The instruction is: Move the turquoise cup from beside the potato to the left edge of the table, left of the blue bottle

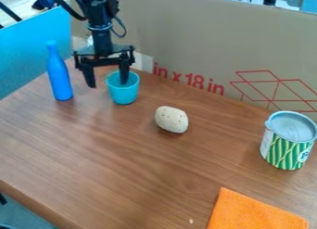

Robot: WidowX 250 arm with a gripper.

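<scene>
On the table (pixel 123 168), the bottle (pixel 59 79) stands left of the cup (pixel 123 94). The toy potato (pixel 171 119) lies before the cup, to its right. Farther right is the can (pixel 286 151), the cloth (pixel 254 214) before it. Cardboard (pixel 192 38) stands behind.

1. Sideways passage of the gripper (pixel 108 84) is bounded by the blue bottle (pixel 60 79); one finger is enclosed by the turquoise cup (pixel 123 94).
2. The rear is blocked by the cardboard (pixel 198 42).
3. Wide bench (pixel 136 163) room is left between the pale lump (pixel 171 119) and striped can (pixel 286 147).
</scene>
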